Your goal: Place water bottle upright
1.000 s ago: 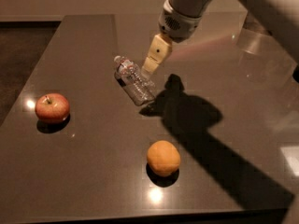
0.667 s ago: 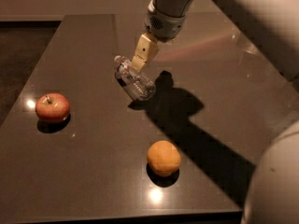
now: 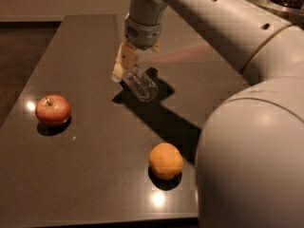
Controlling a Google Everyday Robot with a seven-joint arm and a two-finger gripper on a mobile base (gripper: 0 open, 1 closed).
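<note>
The gripper (image 3: pixel 122 69) has moved left and down in the last second. Before, it hung beside the water bottle (image 3: pixel 141 84). Now it sits right at the bottle's far end, where the cap would be. The bottle has not moved. It lies on its side on the table (image 3: pixel 71 184), so standing it up is not yet done. The gripper is wide open.

The bottle is clear, bumpy plastic, round like a tube. The table is dark, smooth and shiny. A red apple (image 3: pixel 53 109) and a round orange (image 3: pixel 166 160) sit well apart from it.
</note>
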